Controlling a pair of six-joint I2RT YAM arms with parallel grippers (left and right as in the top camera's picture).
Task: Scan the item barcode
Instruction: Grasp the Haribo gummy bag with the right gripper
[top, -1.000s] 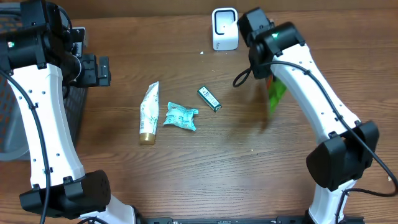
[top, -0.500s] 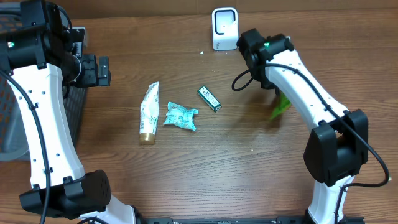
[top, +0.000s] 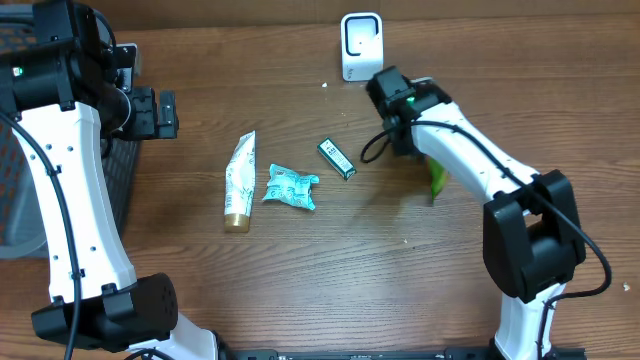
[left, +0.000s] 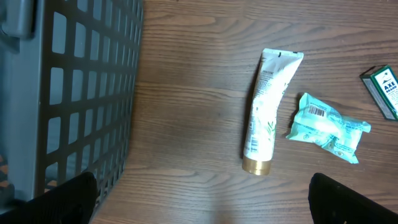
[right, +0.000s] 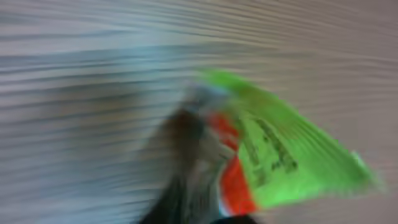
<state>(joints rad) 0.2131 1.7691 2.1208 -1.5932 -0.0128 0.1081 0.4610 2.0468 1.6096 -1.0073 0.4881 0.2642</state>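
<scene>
The green packet (top: 437, 176) sits at 3 o'clock from the middle of the surface (top: 330, 270), beneath the right wrist, with the white barcode scanner (top: 361, 45) at 11 o'clock from it. Blur hides whether the right fingers (right: 177, 186) pinch it or merely touch it; I cannot tell. The left fingers (left: 68, 196) stand wide apart and empty. The packet looks light, thin, floppy and slick, so it is probably best pinched at a sealed edge, leaving the printed faces clear.
</scene>
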